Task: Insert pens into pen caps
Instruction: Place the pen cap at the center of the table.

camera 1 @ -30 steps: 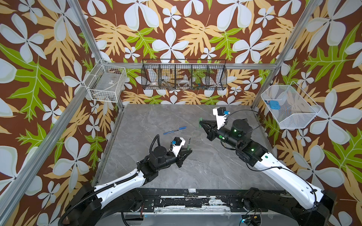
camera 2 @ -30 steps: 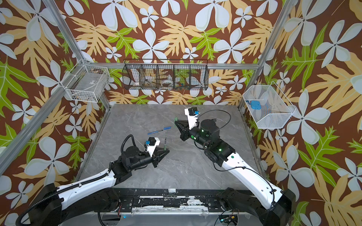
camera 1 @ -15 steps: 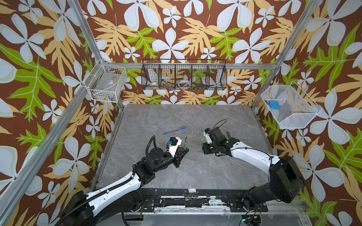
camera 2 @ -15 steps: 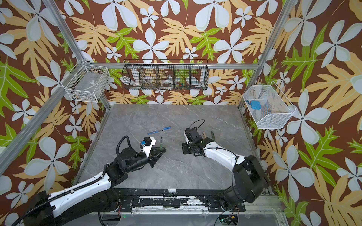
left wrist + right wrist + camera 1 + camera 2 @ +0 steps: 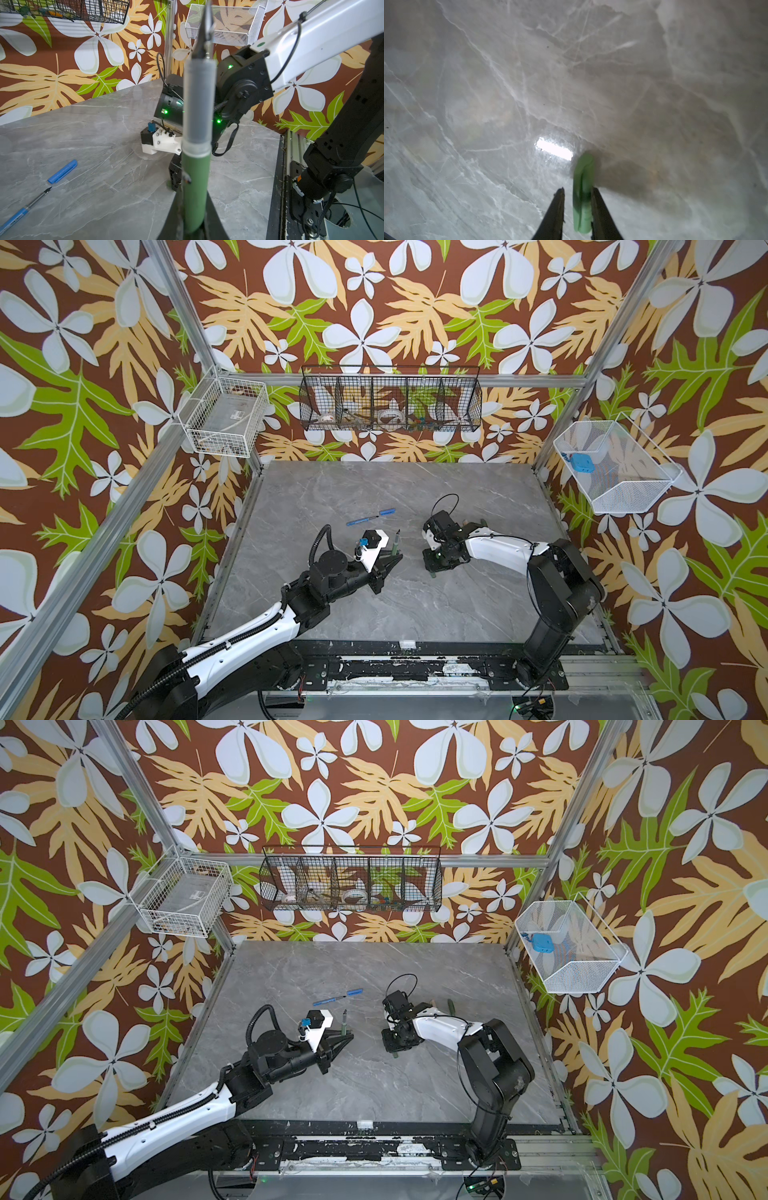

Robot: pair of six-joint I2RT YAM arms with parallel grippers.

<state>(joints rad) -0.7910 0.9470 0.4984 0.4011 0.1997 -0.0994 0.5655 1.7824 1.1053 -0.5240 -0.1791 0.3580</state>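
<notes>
**Jaws apart at the green cap [image 5: 583, 187], green pen [image 5: 195, 187] clamped upright**

On my right gripper [image 5: 577, 190] the jaws stand a little apart. The green cap lies between them on the marble table [image 5: 488, 83], against one finger with a gap to the other, so I read it as not gripped. The gripper sits low over the surface, I judge either to set the cap down or to take a fresh hold on it.

My left gripper [image 5: 392, 558] is closed tight on the green pen's lower barrel, with the dark tip pointing up. I take that as holding it ready for capping, near the right arm.

Farther out, the blue pen [image 5: 359, 521] and blue cap [image 5: 386, 512] lie near each other but apart, not yet joined.
</notes>
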